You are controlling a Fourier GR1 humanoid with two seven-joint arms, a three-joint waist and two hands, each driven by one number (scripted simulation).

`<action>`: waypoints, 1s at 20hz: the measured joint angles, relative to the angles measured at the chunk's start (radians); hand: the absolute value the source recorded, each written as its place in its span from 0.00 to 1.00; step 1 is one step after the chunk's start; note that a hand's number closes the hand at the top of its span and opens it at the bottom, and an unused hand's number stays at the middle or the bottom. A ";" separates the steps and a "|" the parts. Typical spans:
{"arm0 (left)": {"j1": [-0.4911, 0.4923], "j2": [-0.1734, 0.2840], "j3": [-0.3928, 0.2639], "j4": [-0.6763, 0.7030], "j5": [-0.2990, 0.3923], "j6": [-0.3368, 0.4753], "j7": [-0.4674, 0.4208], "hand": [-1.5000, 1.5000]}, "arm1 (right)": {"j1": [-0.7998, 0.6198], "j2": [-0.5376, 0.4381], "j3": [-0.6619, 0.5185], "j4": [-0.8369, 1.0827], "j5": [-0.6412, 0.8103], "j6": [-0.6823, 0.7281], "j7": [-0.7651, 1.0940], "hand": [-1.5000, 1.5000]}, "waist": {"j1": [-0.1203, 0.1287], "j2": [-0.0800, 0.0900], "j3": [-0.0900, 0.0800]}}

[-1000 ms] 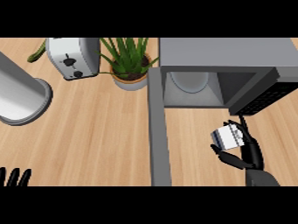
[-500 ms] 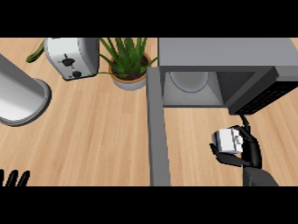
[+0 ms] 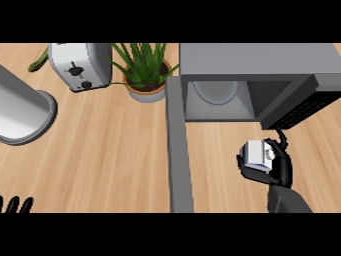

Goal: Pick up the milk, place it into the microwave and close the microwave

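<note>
Curling round the milk [image 3: 258, 154], the right hand [image 3: 275, 167] holds the small white carton with its blue marking above the wooden counter [image 3: 121, 150], just in front of the microwave [image 3: 265, 82] and a little below its dark control panel [image 3: 303, 107]. Fingers wrap the carton from the right and the thumb closes on its left side, so that only the carton's upper face shows between them. The grey forearm enters from the lower edge of the view. The microwave stands open: its door [image 3: 178, 150] swings out toward the viewer as a long grey strip running down the counter, left of the hand, and the cavity shows a pale round turntable [image 3: 216, 91] inside. The milk lies outside the cavity. The left hand [image 3: 10, 205] shows only as straight fingertips pointing up at the lower left corner, resting and holding nothing. Behind, a potted plant [image 3: 145, 70] stands just left of the microwave, a toaster [image 3: 81, 65] beside it, and a large grey cylinder [image 3: 10, 110] at the far left.
</note>
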 measured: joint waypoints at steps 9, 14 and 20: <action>-0.008 -0.002 0.014 0.032 0.004 -0.012 -0.021 0.00 | -0.004 0.001 0.013 -0.071 -0.008 -0.021 0.035 1.00 | -0.009 -0.004 0.000; 0.026 -0.012 -0.008 0.017 -0.014 -0.018 -0.031 0.00 | 0.032 0.027 0.087 -0.236 0.021 -0.018 0.074 1.00 | -0.006 -0.019 -0.006; 0.047 -0.010 -0.026 -0.013 -0.012 -0.023 -0.006 0.00 | 0.225 0.051 0.203 -0.576 0.048 -0.016 0.212 1.00 | -0.014 -0.025 -0.008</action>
